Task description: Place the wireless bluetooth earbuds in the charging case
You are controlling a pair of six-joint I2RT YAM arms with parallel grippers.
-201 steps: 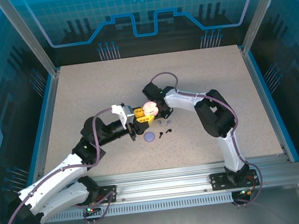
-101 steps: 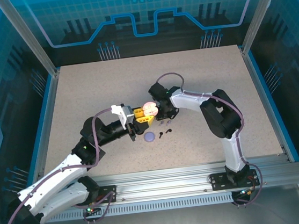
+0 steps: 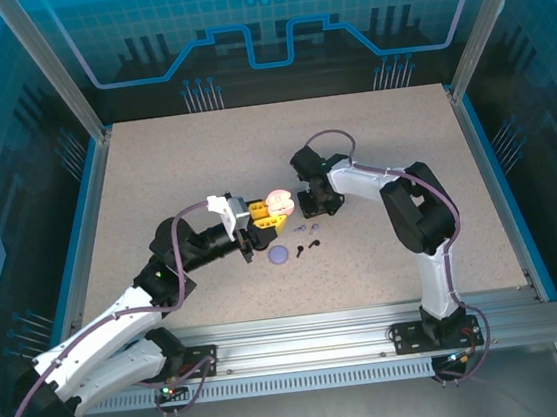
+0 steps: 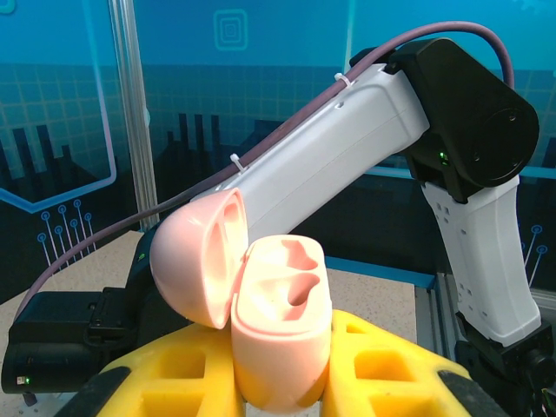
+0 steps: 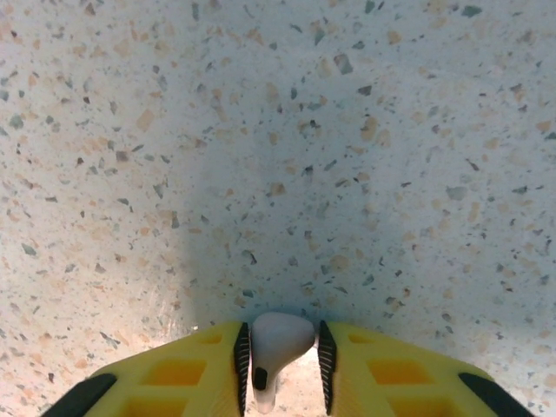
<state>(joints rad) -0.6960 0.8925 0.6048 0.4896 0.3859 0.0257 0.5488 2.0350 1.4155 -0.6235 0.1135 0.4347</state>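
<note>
Earbud [image 5: 278, 334], pale with a dark dot on its stem, lies loose between the yellow fingers of the right gripper [image 5: 282, 349]. The pads stand on both sides without gripping it and the stem lies between them. It rests on bare table [image 5: 287, 130], so it is not yet in any socket. Gripping the rounded head and leaving the stem free would make sense, since the stem has to enter the socket first.

The case [image 4: 282, 321], pale pink, is clamped low on its body by the left gripper [image 4: 282, 387], whose yellow fingers press against both flanks. Its lid [image 4: 200, 261] is swung fully back on the hinge. The two moulded sockets are exposed and both look empty. Holding the case raised and tilted turns the sockets up towards the other arm, and the low grip keeps the fingers clear of the opening.

From above, the right gripper [image 3: 314, 204] hangs just beside the case [image 3: 279, 202], near it but apart. A lavender case [image 3: 279, 255] and black earbuds [image 3: 300, 249] lie on the table near the grippers, on the side towards the arm bases, probably waiting their turn.

No brand, label or writing is readable on the case, the earbud or the fingers.
</note>
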